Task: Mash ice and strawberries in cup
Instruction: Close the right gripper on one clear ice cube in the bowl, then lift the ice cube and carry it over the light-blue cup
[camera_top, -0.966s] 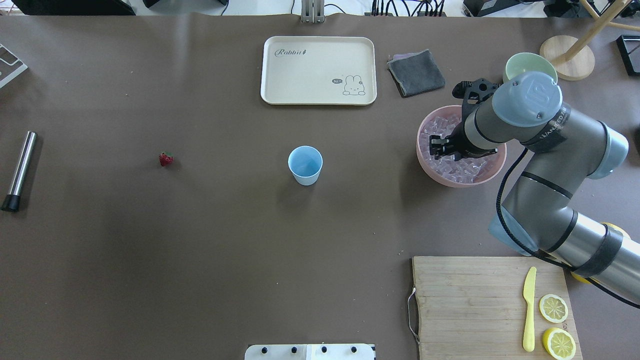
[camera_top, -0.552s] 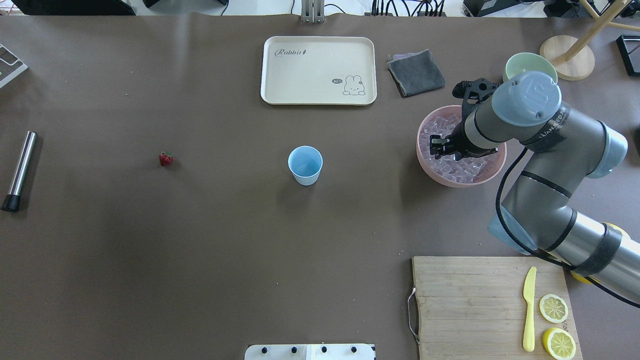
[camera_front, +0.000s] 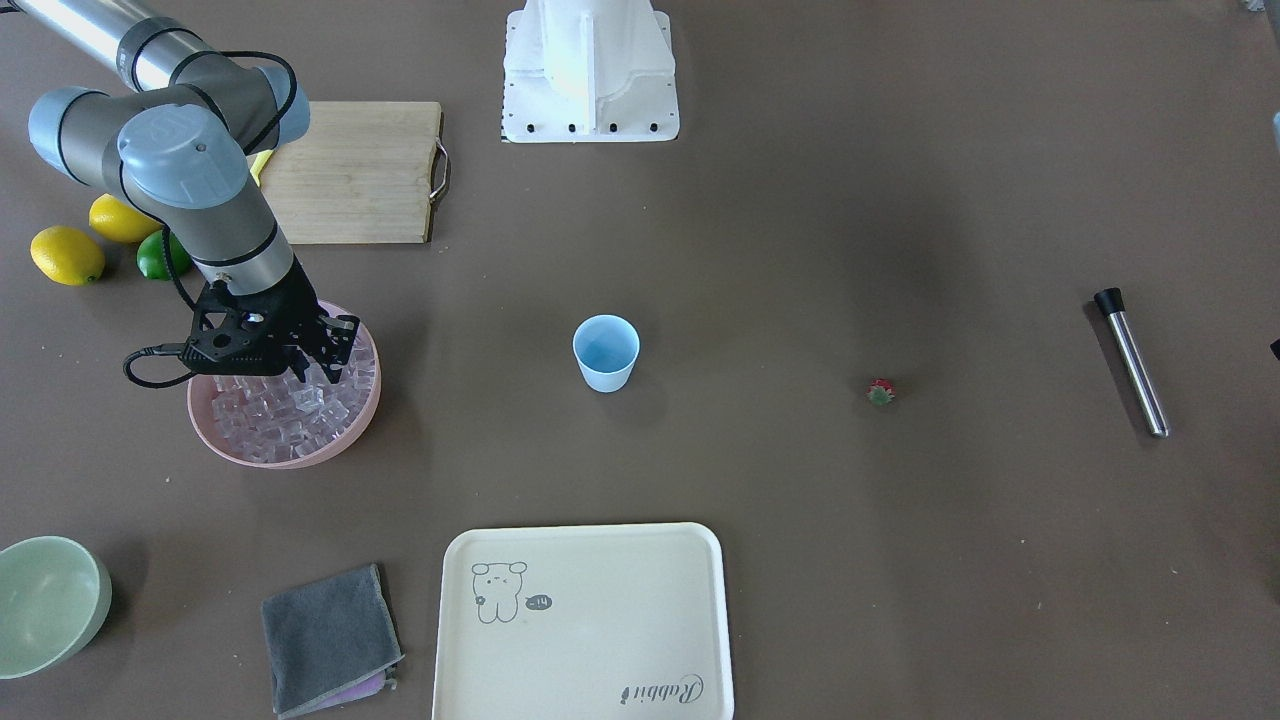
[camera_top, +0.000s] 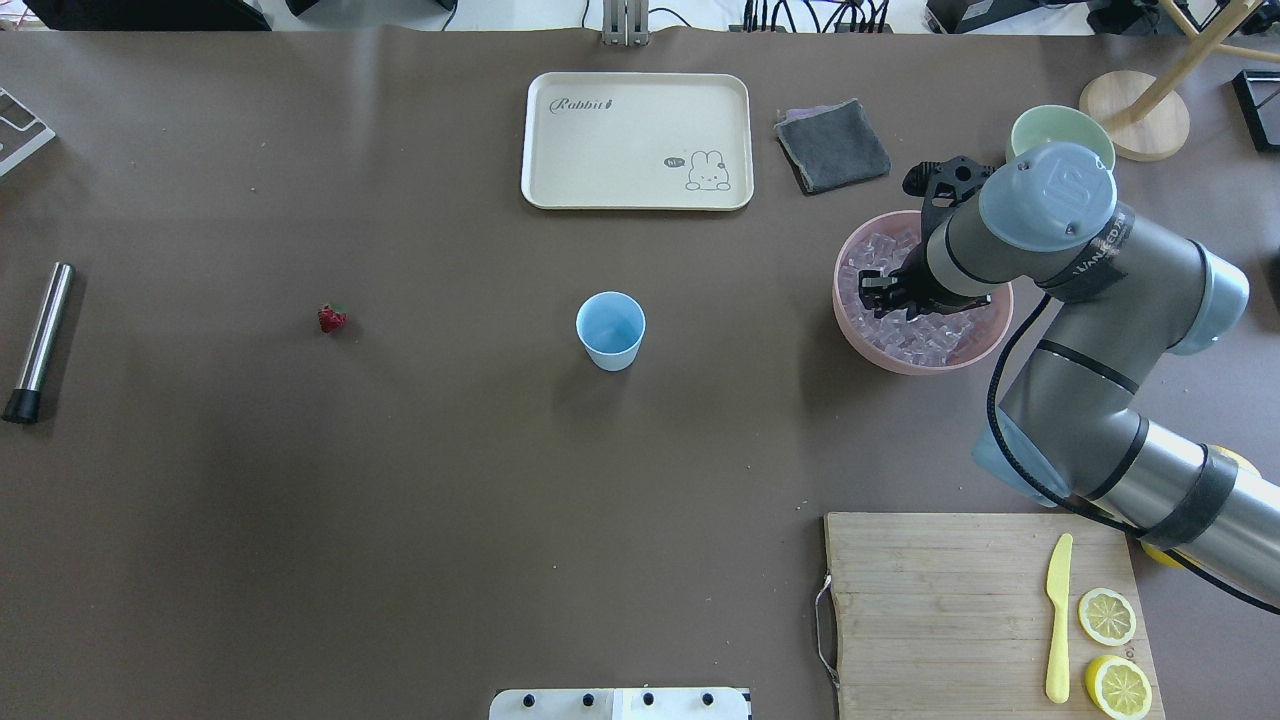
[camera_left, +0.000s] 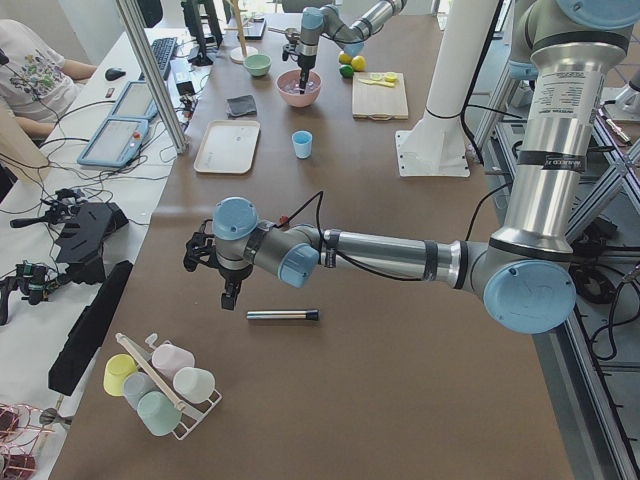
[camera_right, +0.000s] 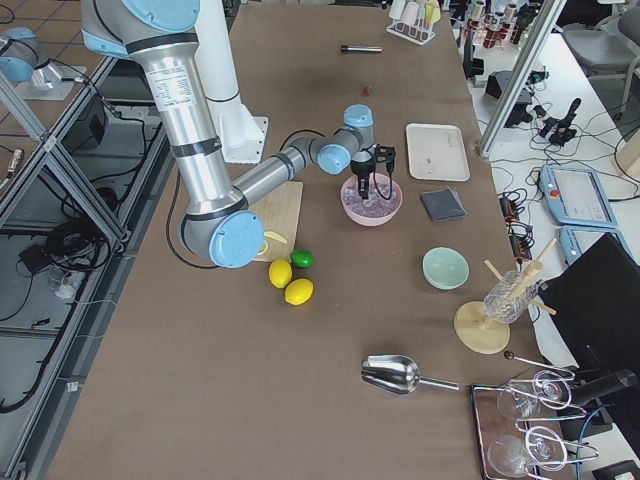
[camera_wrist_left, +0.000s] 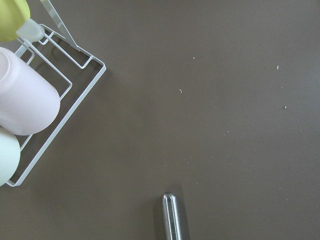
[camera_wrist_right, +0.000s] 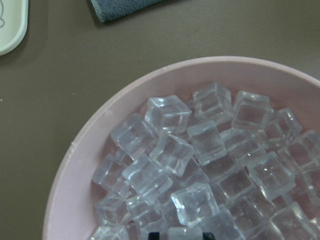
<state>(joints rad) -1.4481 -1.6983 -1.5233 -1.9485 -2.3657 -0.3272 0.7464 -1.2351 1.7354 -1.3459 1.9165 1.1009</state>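
With right gripper (camera_front: 320, 372) sunk among small clear glassy ice cubes (camera_wrist_right: 207, 140) in wide pink bowl (camera_wrist_right: 90, 145), tips narrowly parted astride one cube, firmness of hold impossible to tell: close on flat faces, lift straight, carry to small light-blue plastic tumbler (camera_top: 610, 330), well apart

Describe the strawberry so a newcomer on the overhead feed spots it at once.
Find the cream rectangular tray with a rabbit drawing; nearer the robot stands the small light-blue plastic cup. To the robot's left, between cup and the black-tipped steel rod, lies the tiny red strawberry with a green cap, the lone red item.
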